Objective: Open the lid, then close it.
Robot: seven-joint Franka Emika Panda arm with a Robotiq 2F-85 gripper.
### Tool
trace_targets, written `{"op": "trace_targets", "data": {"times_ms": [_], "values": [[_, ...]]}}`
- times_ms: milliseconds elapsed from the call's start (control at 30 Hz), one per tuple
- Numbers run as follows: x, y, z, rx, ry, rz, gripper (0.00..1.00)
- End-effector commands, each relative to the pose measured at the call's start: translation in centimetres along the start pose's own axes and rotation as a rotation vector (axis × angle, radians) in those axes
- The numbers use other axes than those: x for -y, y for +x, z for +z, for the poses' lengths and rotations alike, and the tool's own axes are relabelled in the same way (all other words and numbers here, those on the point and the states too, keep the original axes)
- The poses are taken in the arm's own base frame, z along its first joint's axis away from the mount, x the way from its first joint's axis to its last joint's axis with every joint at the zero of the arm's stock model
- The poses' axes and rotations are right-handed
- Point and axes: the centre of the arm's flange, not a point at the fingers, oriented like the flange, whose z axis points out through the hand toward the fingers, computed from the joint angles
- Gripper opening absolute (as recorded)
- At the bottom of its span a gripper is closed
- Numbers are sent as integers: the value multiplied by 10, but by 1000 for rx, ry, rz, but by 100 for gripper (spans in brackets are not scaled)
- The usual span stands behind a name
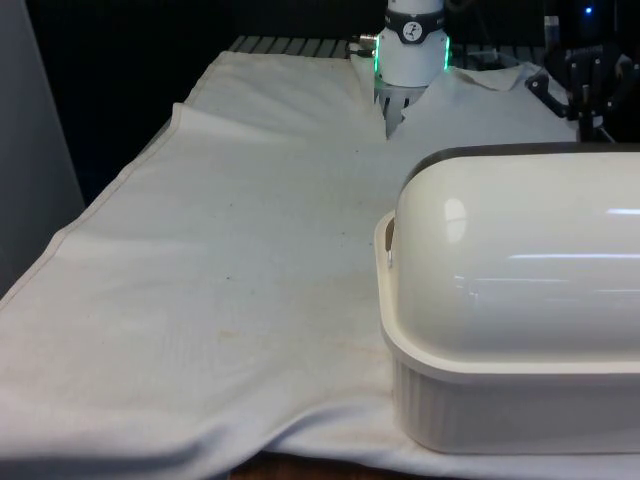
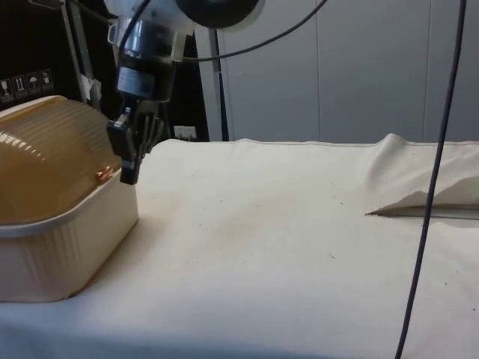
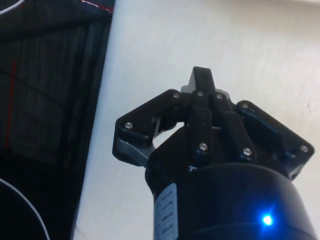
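1. bread box [image 1: 520,330], cream, stood on the white cloth [image 1: 220,280]; its domed lid [image 1: 520,260] lay shut.
2. gripper [image 2: 131,176], black, fingers pressed together, hung just beside the lid's small handle [image 2: 103,174], holding nothing.

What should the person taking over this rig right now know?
Tool: hangs at the bread box's end beside the lid's small handle; in the wrist view the fingers look together, with nothing between them.
Bread box: on the cloth, at the front view's right.
Done: nothing that shows; the lid is down.
Left: lift the lid by the handle, then close it.
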Motion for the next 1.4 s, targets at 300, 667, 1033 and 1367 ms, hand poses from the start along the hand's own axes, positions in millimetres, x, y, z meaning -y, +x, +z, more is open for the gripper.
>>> {"op": "trace_targets", "data": {"times_ms": [300,667,1033,1367], "values": [[-17,-15,1,29,-17,-20,0],[-40,-26,1,58,-45,-37,0],[-64,-29,-6,78,-86,-54,0],[-88,-26,-17,104,-127,-62,0]]}}
